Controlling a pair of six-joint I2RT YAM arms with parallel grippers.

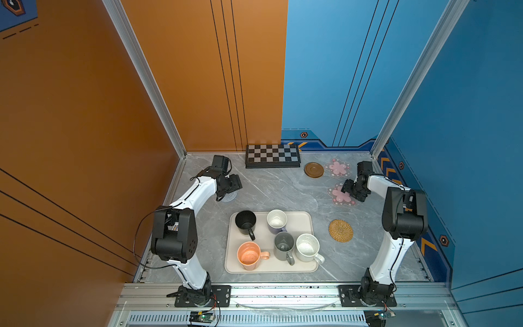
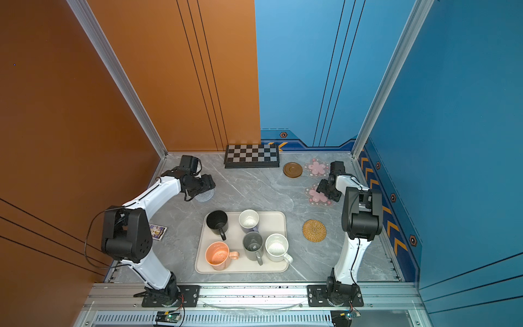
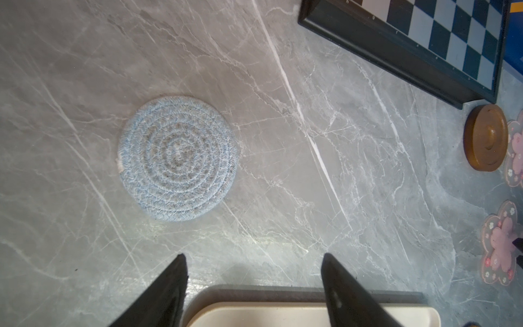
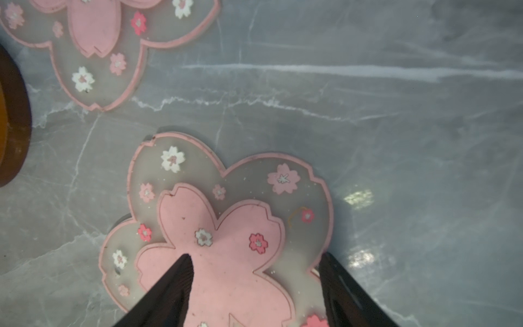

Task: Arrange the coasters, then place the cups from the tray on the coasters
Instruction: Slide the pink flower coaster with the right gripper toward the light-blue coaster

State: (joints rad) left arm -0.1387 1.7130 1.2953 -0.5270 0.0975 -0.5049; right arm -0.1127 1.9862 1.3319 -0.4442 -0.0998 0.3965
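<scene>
Orange wall; marble table. Near its left edge the left gripper gapes empty by the blue-grey coaster. Cups stand on the tray mid-front. Near the right edge the right gripper gapes over a pink coaster. Blue wall.

No lettering or number is legible; print on the small card is too blurred.

- The left arm and right arm wore glossy white shells between bulky black joint housings.
- A thin black cable looped beside the left arm.
- Black base plates carried silver screws.
- The left gripper had dark, tapered fingers.
</scene>
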